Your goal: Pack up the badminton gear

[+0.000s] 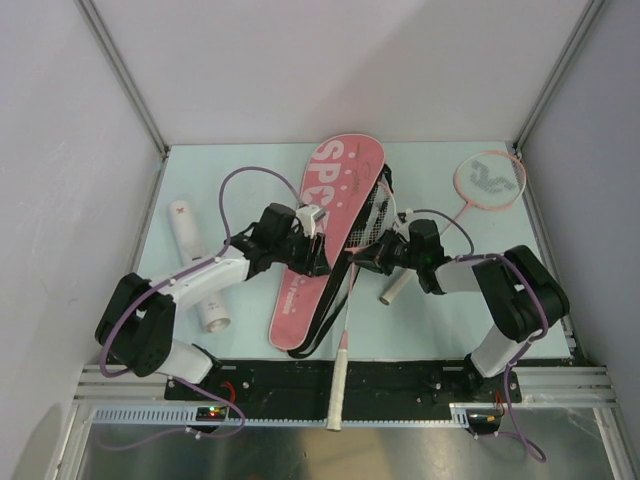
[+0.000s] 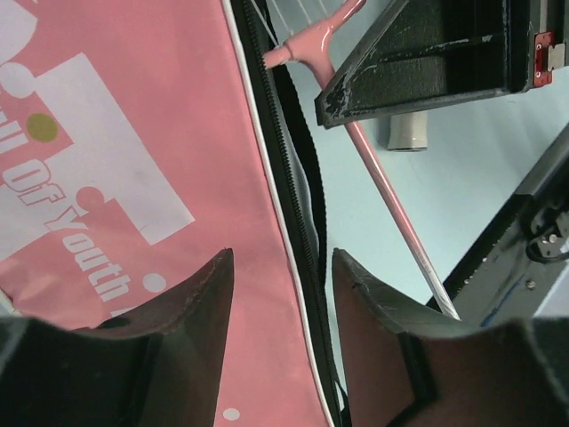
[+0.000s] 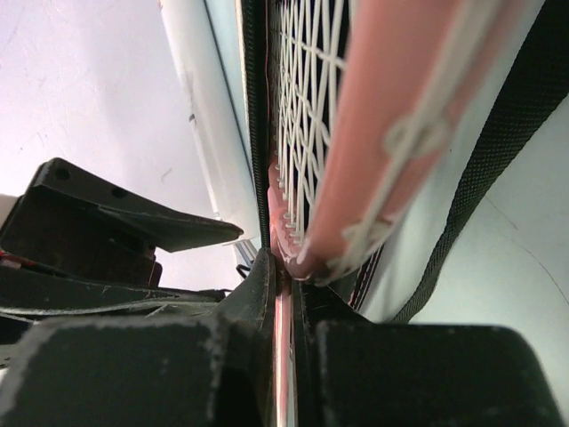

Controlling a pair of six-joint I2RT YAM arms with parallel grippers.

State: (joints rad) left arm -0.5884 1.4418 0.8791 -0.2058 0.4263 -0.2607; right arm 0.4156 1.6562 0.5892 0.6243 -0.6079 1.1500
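Racket (image 1: 348, 300) head partly hidden inside bag (image 1: 328, 185); right fingers (image 3: 222, 356) pinch frame.

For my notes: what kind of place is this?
Probably a lab test cell: plain white walls on aluminium posts, a pale green tabletop, two robot arms bolted to its near edge.

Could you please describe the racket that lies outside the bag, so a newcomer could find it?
Look to the far right corner of the pale green table. The loose racket lies flat there, its pink-rimmed head bearing a dark logo on the strings. Unlike the other racket, its head is clear of the pink bag.
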